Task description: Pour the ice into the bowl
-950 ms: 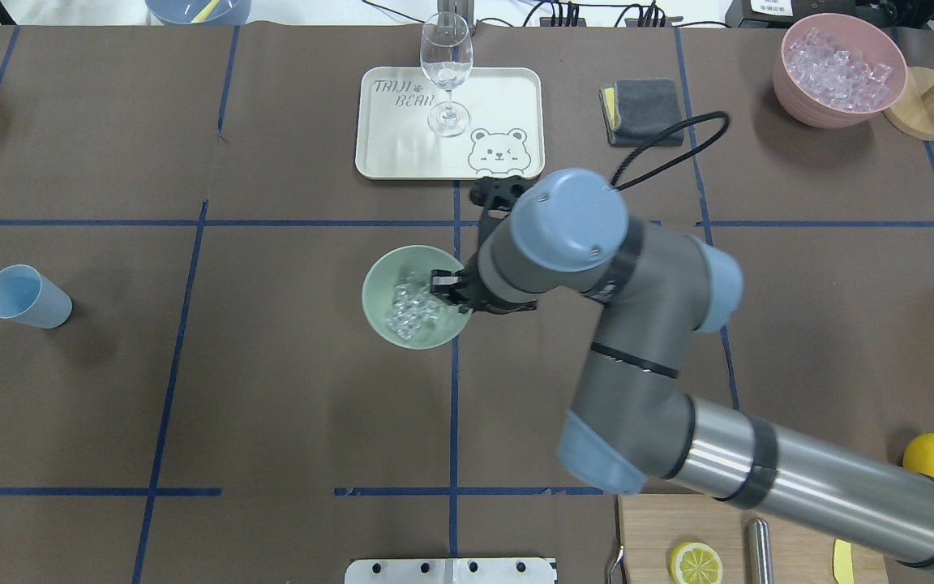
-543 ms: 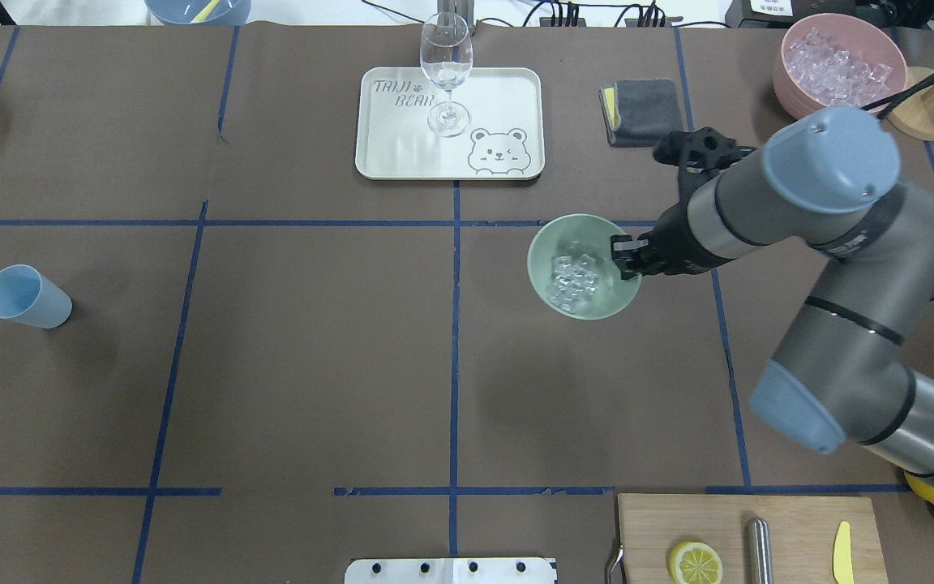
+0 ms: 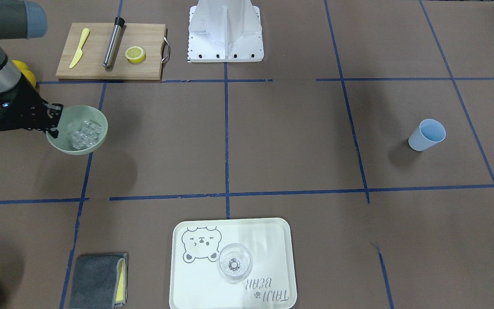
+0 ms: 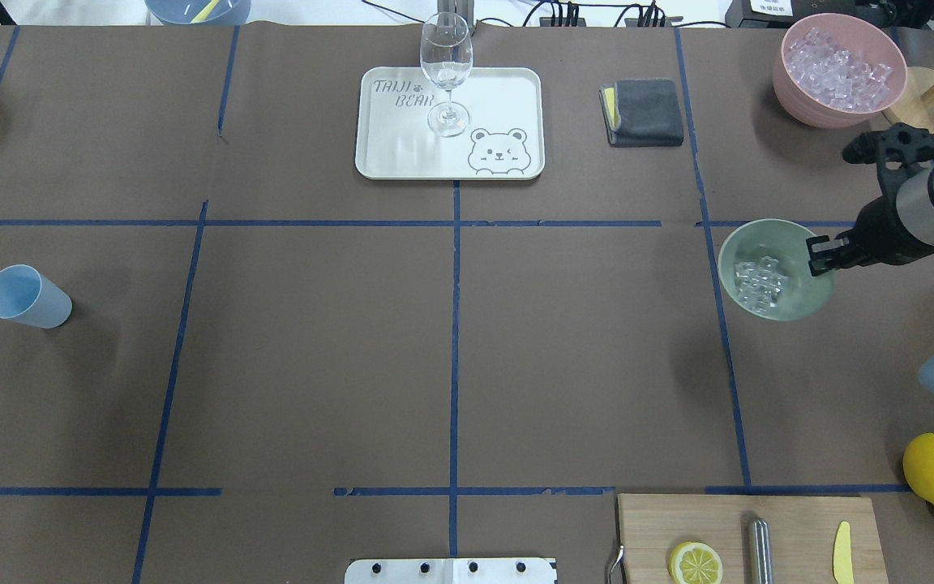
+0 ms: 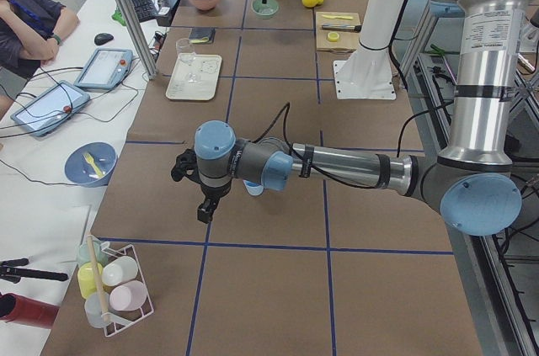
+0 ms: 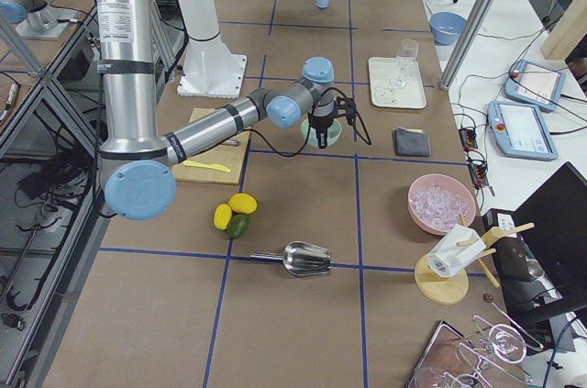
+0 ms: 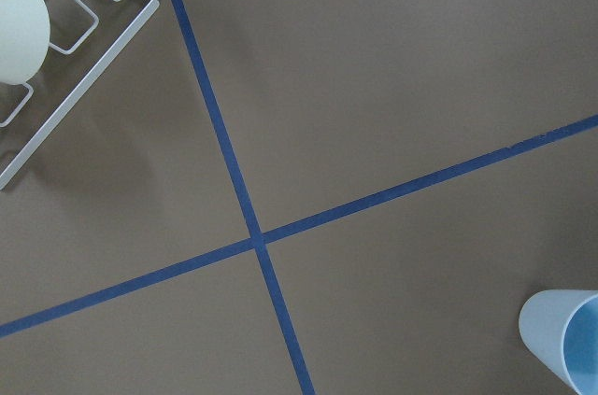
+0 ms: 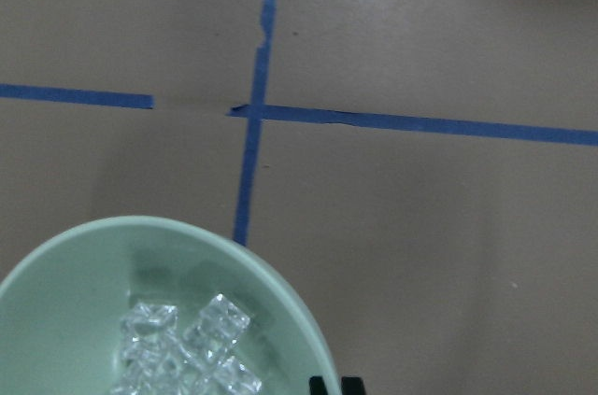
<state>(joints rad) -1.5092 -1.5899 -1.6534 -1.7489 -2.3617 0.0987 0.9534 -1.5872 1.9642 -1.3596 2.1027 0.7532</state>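
Note:
My right gripper is shut on the right rim of the pale sage-green bowl and holds it above the table at the right side. Several clear ice cubes lie in the bowl. The front view shows the same grip on the bowl. In the right wrist view the bowl fills the lower left, with ice inside. My left gripper hangs over the table near the blue cup. It shows only in the left side view, so I cannot tell whether it is open or shut.
A pink container full of clear pieces stands at the far right, behind the bowl. A tray with a stemmed glass and a grey cloth lie further back. A cutting board and lemons are at the near right.
My right arm has carried the bowl with its ice from the table's middle far to the right, still gripped by the rim. The blue cup has not moved.

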